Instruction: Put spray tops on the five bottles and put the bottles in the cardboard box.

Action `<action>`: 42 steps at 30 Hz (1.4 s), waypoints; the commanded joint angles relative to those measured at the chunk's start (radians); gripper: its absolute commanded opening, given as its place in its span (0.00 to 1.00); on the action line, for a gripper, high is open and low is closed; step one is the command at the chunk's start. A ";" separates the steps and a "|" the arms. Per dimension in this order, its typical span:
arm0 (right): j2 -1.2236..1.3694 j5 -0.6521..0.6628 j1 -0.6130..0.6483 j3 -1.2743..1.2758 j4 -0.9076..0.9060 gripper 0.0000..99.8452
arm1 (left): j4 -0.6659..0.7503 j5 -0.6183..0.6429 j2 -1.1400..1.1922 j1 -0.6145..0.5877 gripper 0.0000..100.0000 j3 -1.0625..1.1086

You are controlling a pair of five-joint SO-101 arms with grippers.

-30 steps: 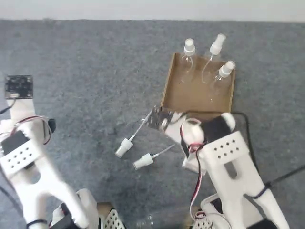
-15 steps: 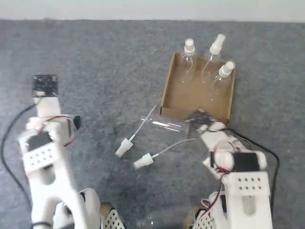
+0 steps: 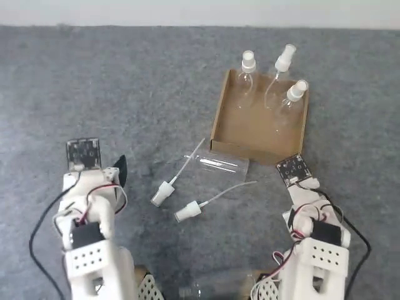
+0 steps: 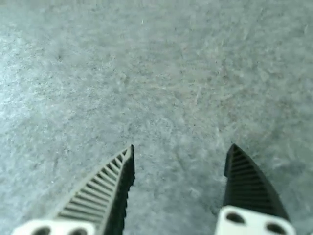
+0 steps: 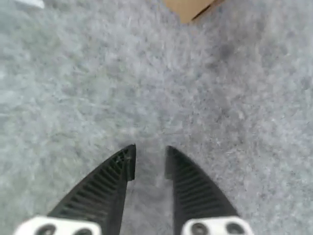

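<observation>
The cardboard box (image 3: 226, 119) lies open on the grey worktop (image 3: 125, 81). At its far end are three bottles with spray tops fitted: the corner bottle (image 3: 247, 78) in the far left corner, the middle bottle (image 3: 275, 87) tilted beside it, and the right bottle (image 3: 289, 105) by the box's right wall. An uncapped bottle (image 3: 220, 165) lies on its side just outside the box's near left corner. Two loose spray tops lie nearer the arms than the box: the first spray top (image 3: 162, 191), whose tube points back toward the box, and the second spray top (image 3: 187, 211) just beside it. The left gripper (image 4: 181, 152) hangs well to the left of the box, jaws wide and holding nothing. The right gripper (image 5: 149, 148) hangs near the box's near right corner, jaws narrow and holding nothing, over bare worktop.
</observation>
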State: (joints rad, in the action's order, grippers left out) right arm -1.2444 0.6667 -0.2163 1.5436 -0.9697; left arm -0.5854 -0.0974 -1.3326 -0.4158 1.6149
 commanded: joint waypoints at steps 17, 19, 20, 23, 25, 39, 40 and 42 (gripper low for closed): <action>-0.510 -0.127 -0.004 0.144 -0.186 0.01 | -0.635 0.015 -0.485 0.003 0.27 0.070; -0.515 -0.127 -0.004 0.144 -0.193 0.01 | -0.675 0.015 -0.485 0.003 0.27 0.070; -0.515 -0.127 -0.004 0.144 -0.194 0.01 | -0.681 0.012 -0.488 0.003 0.27 0.070; -0.515 -0.127 -0.004 0.143 -0.196 0.01 | -0.677 0.014 -0.488 0.003 0.27 0.070; -0.515 -0.127 -0.007 0.143 -0.196 0.01 | -0.677 0.014 -0.488 0.003 0.27 0.070; -0.516 -0.133 -0.007 0.143 -0.197 0.01 | -0.677 0.014 -0.488 0.002 0.27 0.070; -0.516 -0.133 -0.008 0.143 -0.197 0.01 | -0.677 0.014 -0.488 0.002 0.27 0.070; -0.516 -0.133 -0.008 0.143 -0.197 0.01 | -0.677 0.014 -0.488 0.002 0.27 0.070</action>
State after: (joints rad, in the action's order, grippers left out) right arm -1.7415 0.5470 -0.2163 1.6678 -1.1600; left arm -1.2574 -0.0913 -1.8021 -0.4097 1.6978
